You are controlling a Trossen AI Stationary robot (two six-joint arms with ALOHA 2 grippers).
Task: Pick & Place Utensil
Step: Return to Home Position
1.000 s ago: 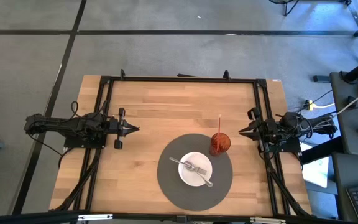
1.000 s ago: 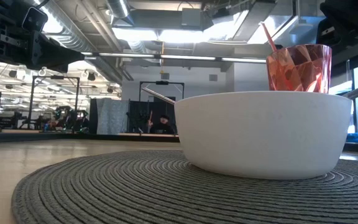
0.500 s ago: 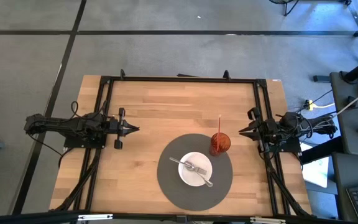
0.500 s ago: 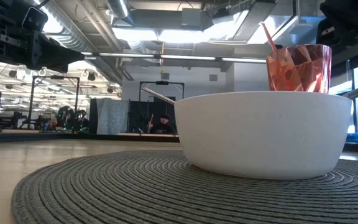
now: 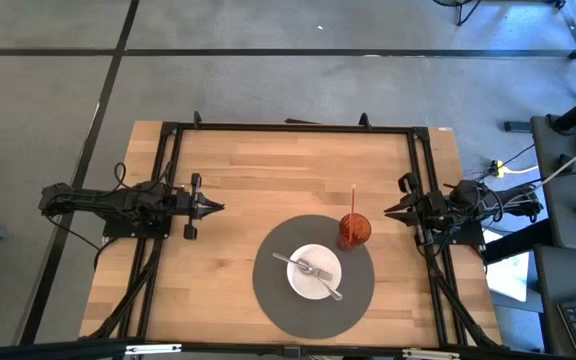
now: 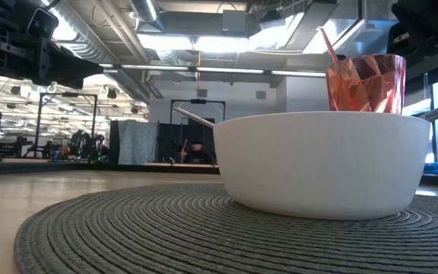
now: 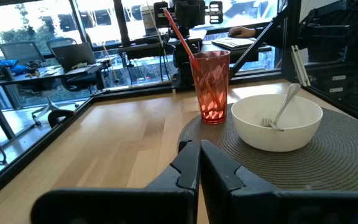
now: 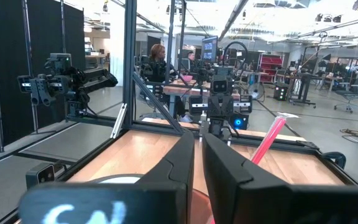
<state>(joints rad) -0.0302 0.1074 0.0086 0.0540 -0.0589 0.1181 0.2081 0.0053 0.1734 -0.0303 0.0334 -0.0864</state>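
A silver fork (image 5: 309, 270) lies in a white bowl (image 5: 314, 272), tines down inside, handle leaning on the rim; the left wrist view shows the fork (image 7: 283, 108) in the bowl (image 7: 276, 119). The bowl stands on a round grey placemat (image 5: 268, 287). A red faceted cup (image 5: 354, 230) with a red straw (image 5: 354, 198) stands on the mat's far right part. My left gripper (image 5: 220, 207) is shut at the table's left side, well left of the mat. My right gripper (image 5: 388, 211) is shut at the right side, just right of the cup.
A black metal frame (image 5: 288, 127) runs around the wooden table (image 5: 258, 170). The far half of the tabletop is bare wood. In the low view the bowl (image 6: 322, 161) and cup (image 6: 365, 82) fill the near ground. People and desks show in the room beyond the table.
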